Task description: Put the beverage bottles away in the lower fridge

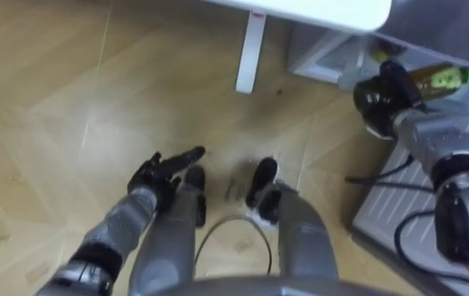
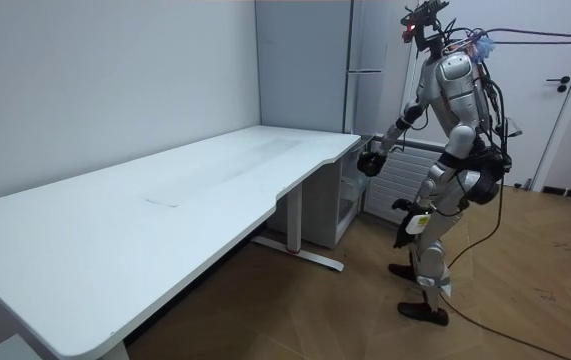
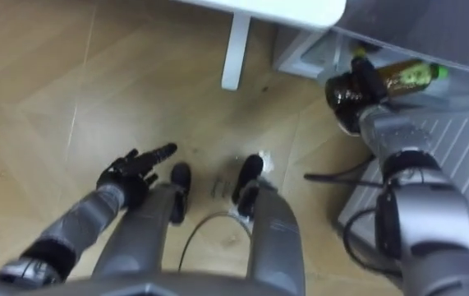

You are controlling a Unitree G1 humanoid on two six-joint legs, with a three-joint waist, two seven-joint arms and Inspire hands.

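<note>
One hand busy: right hand (image 1: 382,99) is curled round a drink bottle (image 1: 441,79), held at the open lower fridge (image 1: 320,56) beside the bench (image 1: 316,10). Left hand (image 1: 164,173) hangs open, idle. Bottle looks not yet shelved; placing and release remain.

You are seeing just part of the bottle (image 1: 441,78): the right hand (image 1: 382,97) is covering its base end. The desk (image 1: 316,10) is running off the top edge and so is the fridge (image 1: 320,62). In the room view the bottle is looking too small to tell.
</note>
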